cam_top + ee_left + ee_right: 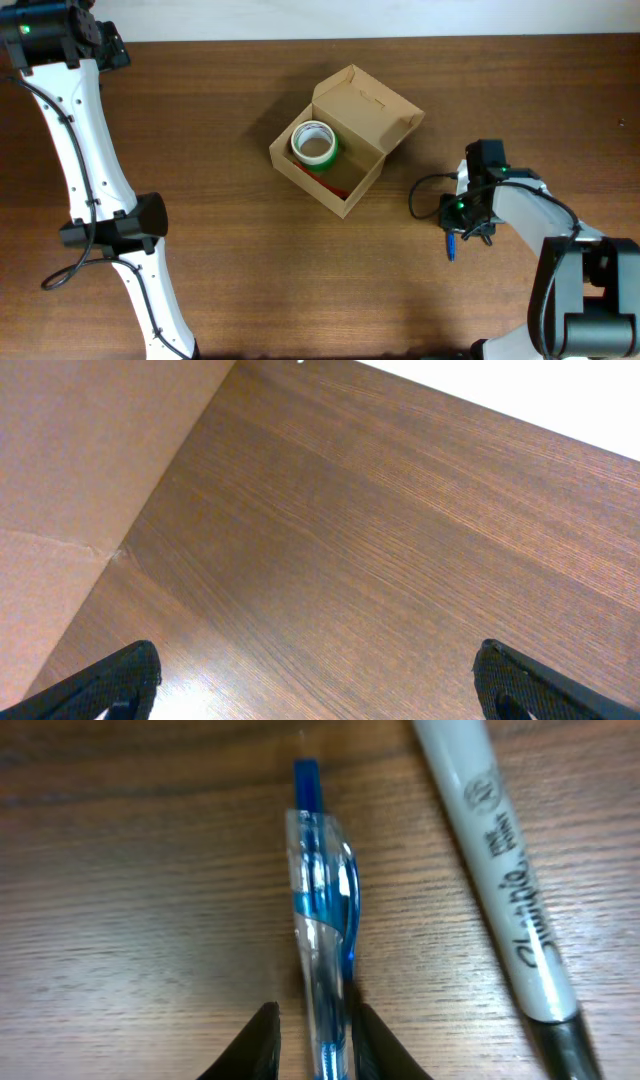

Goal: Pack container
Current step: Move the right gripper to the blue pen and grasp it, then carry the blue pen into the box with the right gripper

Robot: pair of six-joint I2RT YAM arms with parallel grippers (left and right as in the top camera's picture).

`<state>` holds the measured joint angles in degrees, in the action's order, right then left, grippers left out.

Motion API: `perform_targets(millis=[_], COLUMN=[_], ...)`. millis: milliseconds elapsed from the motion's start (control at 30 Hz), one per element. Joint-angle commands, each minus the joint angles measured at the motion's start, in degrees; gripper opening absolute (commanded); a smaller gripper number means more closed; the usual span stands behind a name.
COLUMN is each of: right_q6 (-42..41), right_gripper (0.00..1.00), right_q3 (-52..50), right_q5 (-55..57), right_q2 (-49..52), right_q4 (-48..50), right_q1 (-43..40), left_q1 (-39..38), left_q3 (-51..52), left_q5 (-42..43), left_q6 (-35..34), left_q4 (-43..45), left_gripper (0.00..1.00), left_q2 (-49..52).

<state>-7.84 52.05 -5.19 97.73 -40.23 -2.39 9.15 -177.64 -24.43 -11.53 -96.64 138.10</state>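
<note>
The container [366,182] is a tan cardboard box at the table's middle, with its flap lid [372,105] standing open at the back right. A green and white tape roll [314,145] lies inside, with something red [338,190] beside it. My right gripper [455,232] is down on the table to the right of the box. In the right wrist view its fingers [315,1030] closely straddle a clear blue pen [322,890] lying on the wood, with a small gap on the left side. My left gripper [320,680] is wide open and empty, at the table's far left corner [100,45].
A grey Sharpie marker [500,870] lies just right of the pen, nearly parallel to it. The pen's tip sticks out below the right gripper in the overhead view [452,250]. A tan creased surface [70,490] fills the left of the left wrist view.
</note>
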Motion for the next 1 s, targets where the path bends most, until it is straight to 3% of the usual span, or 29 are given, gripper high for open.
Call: perform_targets(millis=[0, 133, 367, 533, 700, 833, 967], right_q6=[-2.1, -2.1, -0.2, 8.9, 12.2, 17.0, 21.3], right_gripper=[0.24, 0.04, 0.04, 0.04, 0.04, 0.04, 0.03], right_q3=[-2.6, -2.2, 9.6, 32.3, 54.5, 65.6, 69.0], right_q5=[1.1, 0.5, -8.3, -10.1, -10.1, -7.0, -1.5], right_q2=[1.3, 1.2, -1.4, -2.6, -2.5, -1.5, 1.8], right_q4=[1.3, 1.6, -3.8, -16.7, -20.3, -21.6, -25.2], right_q1=[-0.4, -0.4, -0.3, -0.3, 0.4, 5.0, 12.9], left_q1=[0.4, 0.4, 0.4, 0.4, 0.4, 0.4, 0.4], left_q3=[-0.5, -0.5, -0.5, -0.5, -0.5, -0.5, -0.5], left_q5=[-0.3, -0.2, -0.2, -0.2, -0.2, -0.2, -0.2], left_q6=[0.5, 0.5, 0.5, 0.5, 0.5, 0.5, 0.5], left_q4=[0.0, 0.0, 0.0, 0.0, 0.0, 0.0, 0.0], left_gripper=[1.0, 1.0, 1.0, 1.0, 1.0, 1.0, 1.0], left_q2=[-1.6, -1.6, -1.6, -1.6, -1.6, -1.6, -1.6])
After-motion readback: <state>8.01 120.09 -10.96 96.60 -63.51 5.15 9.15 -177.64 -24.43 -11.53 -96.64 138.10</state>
